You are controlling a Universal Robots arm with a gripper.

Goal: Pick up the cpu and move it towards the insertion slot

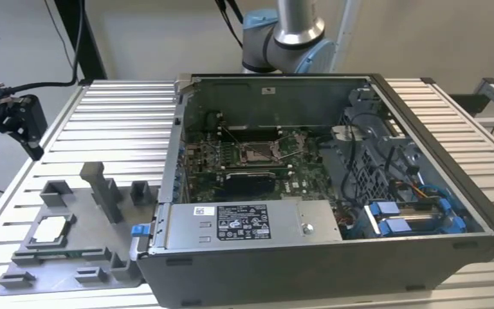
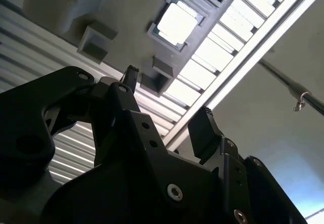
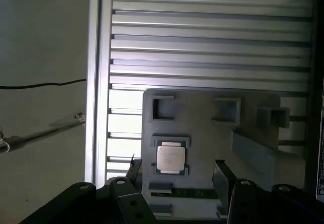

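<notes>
Arm (image 1: 292, 26): silver tube; pale blue joint caps; black cables alongside; gripper (image 2: 167, 96): matte black, angular linked body; silver hex screws; two blocky fingers (image 2: 203, 130).

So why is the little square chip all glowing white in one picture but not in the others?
In the second wrist view, glare washes the cpu to plain white, and the hand looks nearly black in front of the bright background; in the first wrist view the cpu is dimmer, so its silver face shows; in the exterior view the light is even.
</notes>
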